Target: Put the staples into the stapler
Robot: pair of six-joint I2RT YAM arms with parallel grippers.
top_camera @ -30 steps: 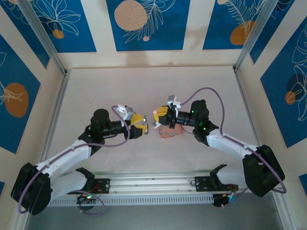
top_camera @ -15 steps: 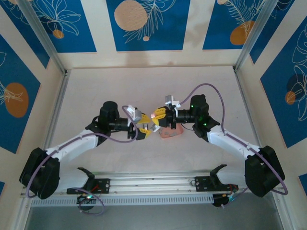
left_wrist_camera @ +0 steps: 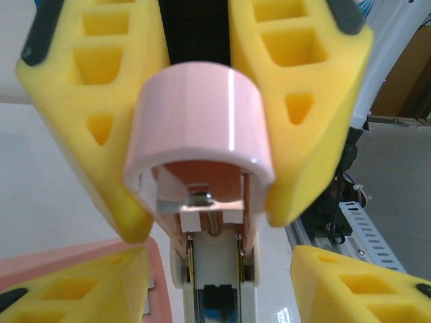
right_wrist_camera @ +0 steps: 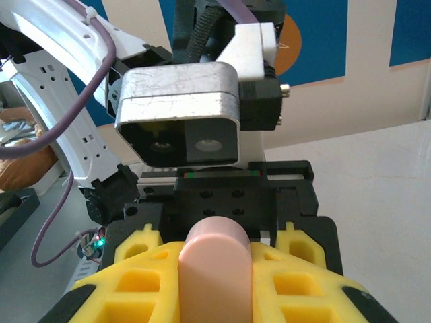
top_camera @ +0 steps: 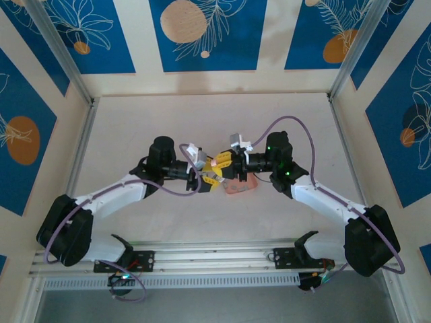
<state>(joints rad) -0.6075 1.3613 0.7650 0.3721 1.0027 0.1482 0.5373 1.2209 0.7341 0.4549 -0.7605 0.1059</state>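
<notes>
The pink stapler (top_camera: 219, 161) is held up over the table centre, open, with its white channel (left_wrist_camera: 214, 269) exposed. My right gripper (top_camera: 223, 166) is shut on its body; in the right wrist view the pink body (right_wrist_camera: 217, 269) sits between the yellow fingers (right_wrist_camera: 135, 282). My left gripper (top_camera: 209, 176) faces it, and its yellow fingers (left_wrist_camera: 296, 101) are still open on either side of the white channel. A thin grey strip (left_wrist_camera: 149, 296), seemingly staples, lies on the salmon-pink tray (left_wrist_camera: 74, 252).
The salmon-pink tray (top_camera: 241, 187) rests on the table just under the right wrist. The right gripper's yellow fingers (left_wrist_camera: 367, 282) appear high in the left wrist view. Cream walls and metal posts bound the table, with a rail along the near edge (top_camera: 215, 259).
My left arm has swung right to meet the stapler, and its fingers have narrowed a little around the white channel. The right arm has shifted only slightly, still holding the stapler.
</notes>
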